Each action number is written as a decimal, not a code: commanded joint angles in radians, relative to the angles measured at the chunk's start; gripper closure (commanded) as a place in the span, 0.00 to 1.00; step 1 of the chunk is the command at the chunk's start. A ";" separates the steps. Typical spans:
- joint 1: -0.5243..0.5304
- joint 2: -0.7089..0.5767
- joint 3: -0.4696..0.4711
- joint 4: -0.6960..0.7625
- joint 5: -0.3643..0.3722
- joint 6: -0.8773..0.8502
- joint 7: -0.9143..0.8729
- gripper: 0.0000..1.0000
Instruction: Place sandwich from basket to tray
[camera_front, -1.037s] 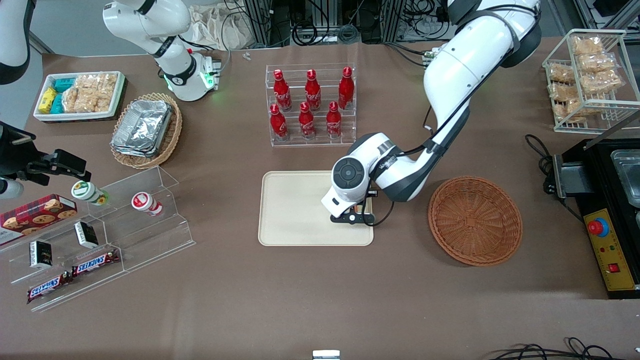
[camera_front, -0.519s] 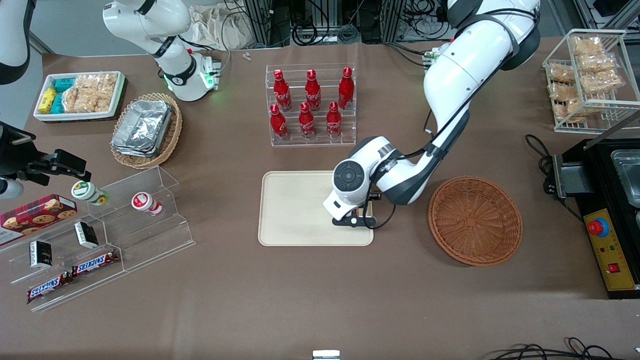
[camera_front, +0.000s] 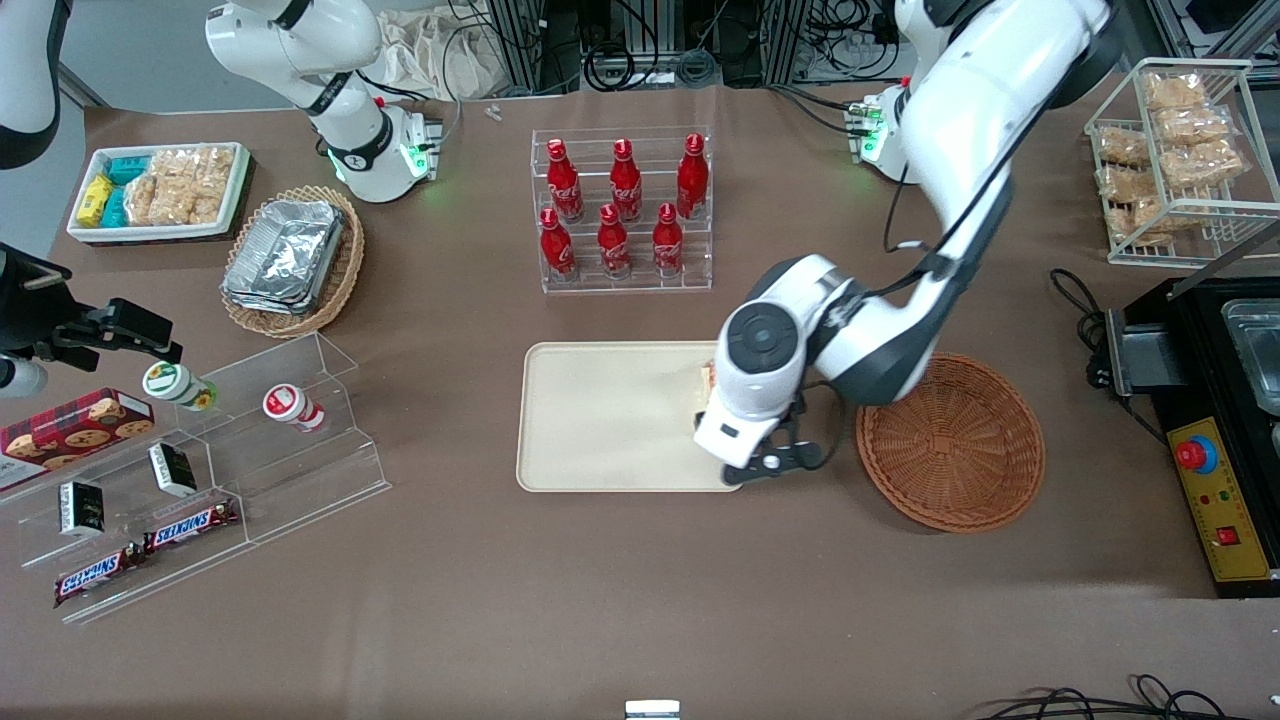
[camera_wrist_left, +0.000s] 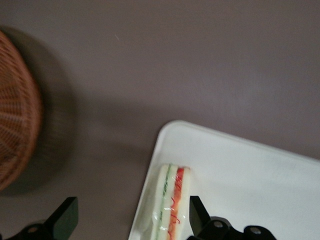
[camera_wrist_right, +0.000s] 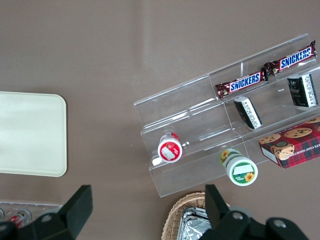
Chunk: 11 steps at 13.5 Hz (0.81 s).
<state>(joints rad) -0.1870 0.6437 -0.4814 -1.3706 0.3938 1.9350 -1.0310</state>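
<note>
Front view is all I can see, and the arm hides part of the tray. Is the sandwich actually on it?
Observer: Yes. In the left wrist view the sandwich lies on the tray, right beside its rim.
Operator: Is the gripper holding it?
Observer: No. The gripper is open, its fingers spread wider than the sandwich.

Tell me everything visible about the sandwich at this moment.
The sandwich is a wedge of pale white bread with green, light and red filling layers showing along its cut edge. It lies in the tray, close against the rim nearest the basket. The gripper hangs above it, open, and neither finger touches it. In the front view the arm hides most of it.
</note>
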 joint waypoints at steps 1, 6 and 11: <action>0.087 -0.129 -0.003 -0.019 -0.028 -0.091 -0.018 0.00; 0.201 -0.237 -0.005 -0.025 -0.056 -0.152 0.052 0.00; 0.343 -0.396 -0.003 -0.105 -0.184 -0.275 0.399 0.00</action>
<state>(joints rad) 0.0972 0.3529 -0.4799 -1.3771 0.2463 1.6720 -0.7324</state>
